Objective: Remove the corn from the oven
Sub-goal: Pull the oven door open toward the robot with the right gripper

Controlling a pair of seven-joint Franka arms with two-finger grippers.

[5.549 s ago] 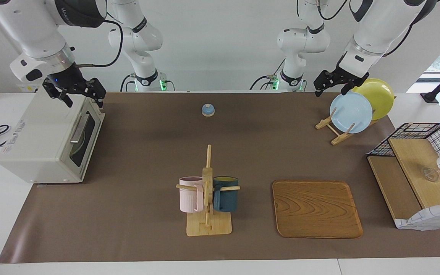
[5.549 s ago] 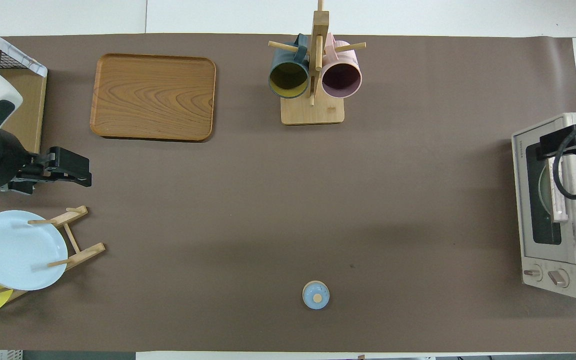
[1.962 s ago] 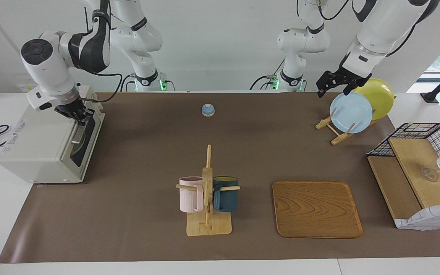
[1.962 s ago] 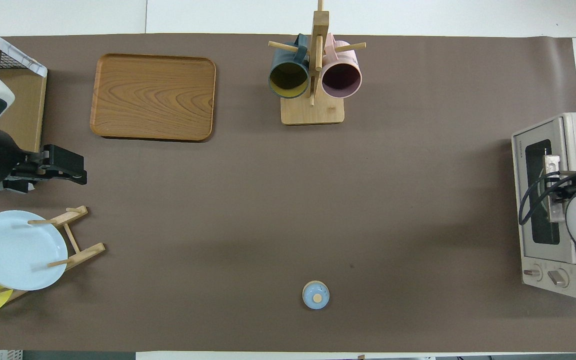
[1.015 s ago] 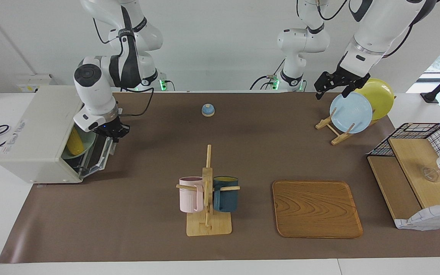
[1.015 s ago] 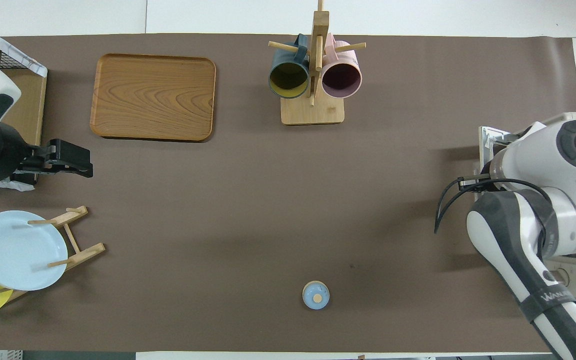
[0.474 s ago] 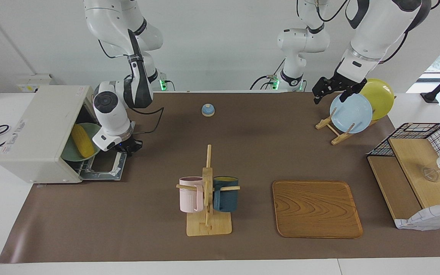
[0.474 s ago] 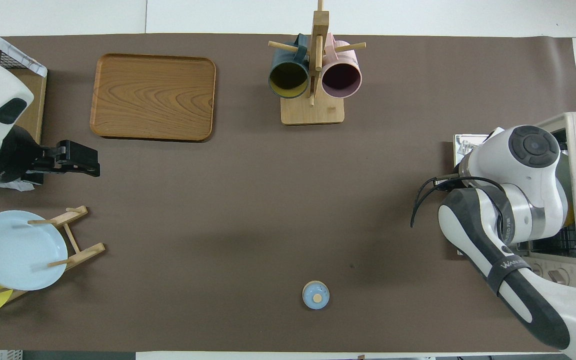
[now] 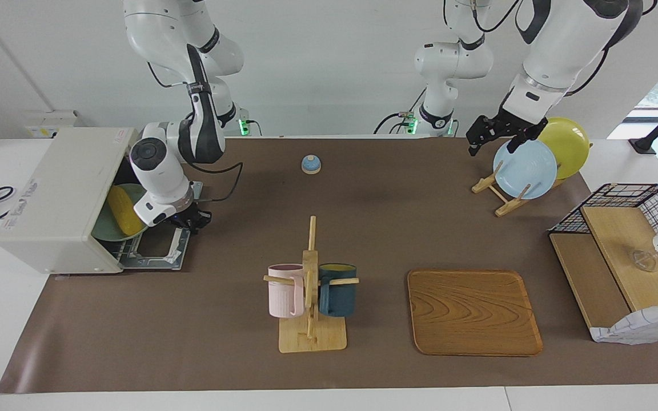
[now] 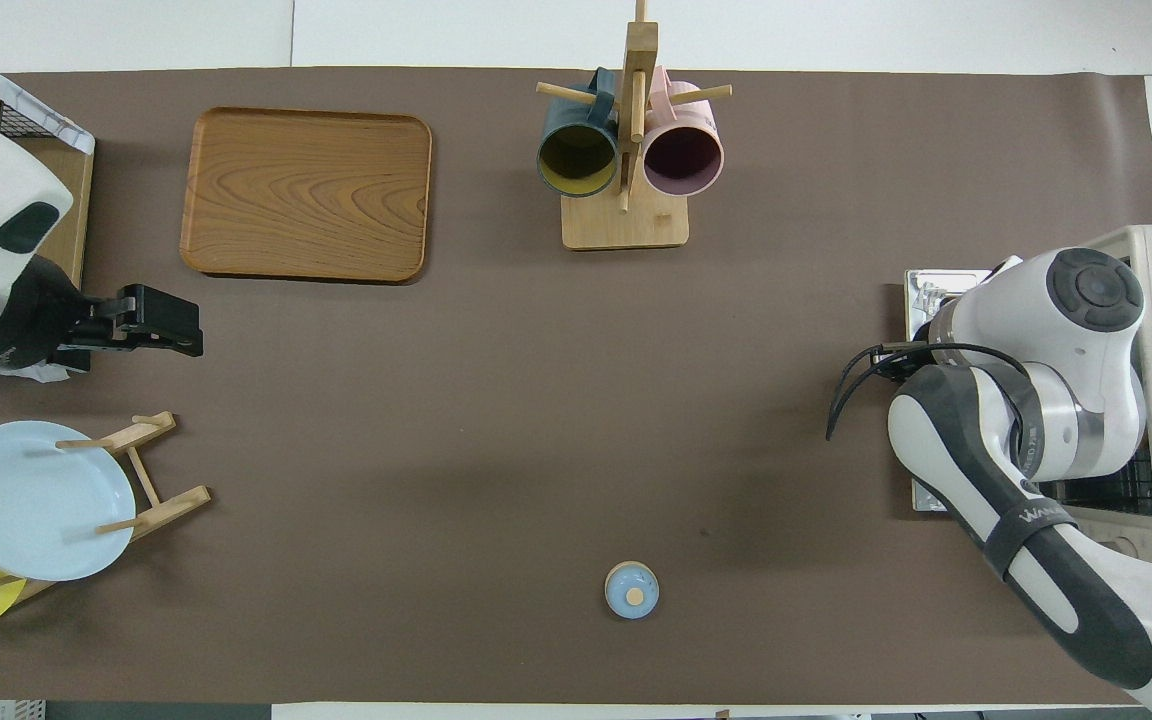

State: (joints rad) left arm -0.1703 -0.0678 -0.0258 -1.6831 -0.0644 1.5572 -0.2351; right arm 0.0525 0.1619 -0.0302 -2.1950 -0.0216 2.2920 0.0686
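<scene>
the oven (image 9: 57, 200) sits at the right arm's end of the table with its door (image 9: 160, 251) swung down flat on the brown mat. inside, the corn (image 9: 123, 210) lies on a green plate (image 9: 100, 229) resting on the wire rack at the oven's mouth. the right gripper (image 9: 191, 220) is low over the edge of the lowered door, at its handle; whether its fingers are parted or pinched there cannot be told, since the wrist hides them from above. the left gripper (image 9: 492, 132) hangs in the air over the light blue plate (image 9: 526, 168) that stands in a wooden rack in front of a yellow plate (image 9: 569, 145) at the left arm's end, fingers spread and holding nothing; that arm waits. a mug stand (image 9: 311, 297) with a pink and a dark blue mug, a wooden tray (image 9: 473, 312) and a small blue bell (image 9: 311, 164) also sit on the mat.
</scene>
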